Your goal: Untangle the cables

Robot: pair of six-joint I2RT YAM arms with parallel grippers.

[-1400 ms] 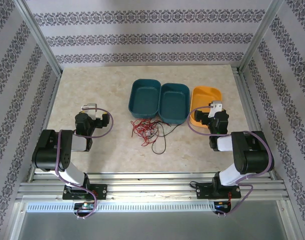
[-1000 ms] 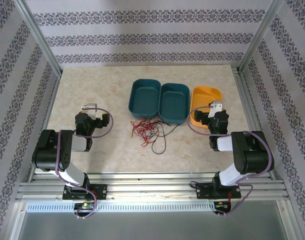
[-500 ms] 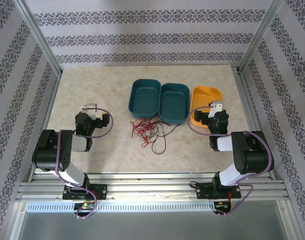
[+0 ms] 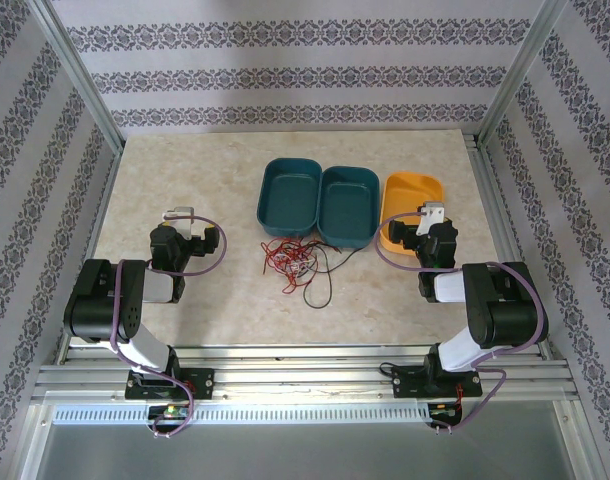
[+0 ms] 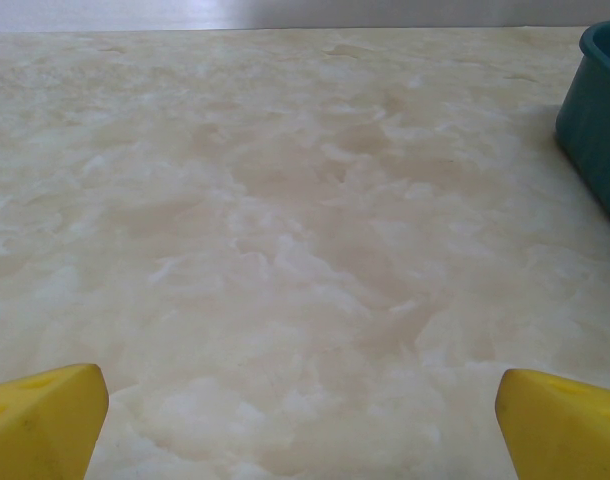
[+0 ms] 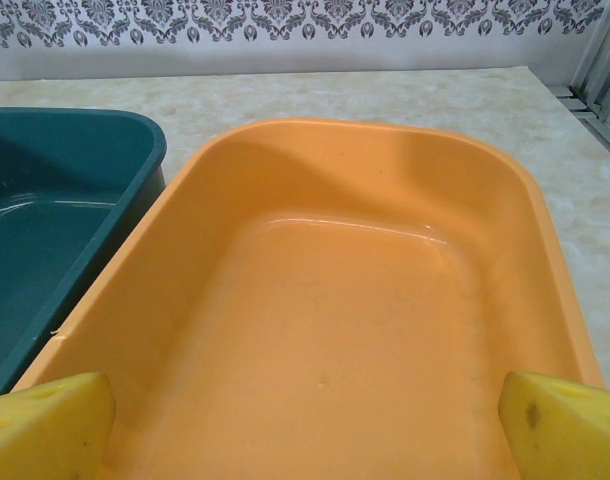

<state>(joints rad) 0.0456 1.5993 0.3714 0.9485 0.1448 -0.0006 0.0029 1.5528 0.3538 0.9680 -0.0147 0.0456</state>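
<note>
left end effector: yellow fingers spread wide apart | surface: beige marble pattern, ahead and between the fingers | teal tray: ahead, far right, one corner seen

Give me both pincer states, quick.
Left pincer: open, holding nothing.
Right pincer: open, holding nothing.

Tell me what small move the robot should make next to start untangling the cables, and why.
Probably swing the left arm right toward the cables: its open jaws sit over bare table, and the red and black tangle lies untouched before the teal bins.
</note>
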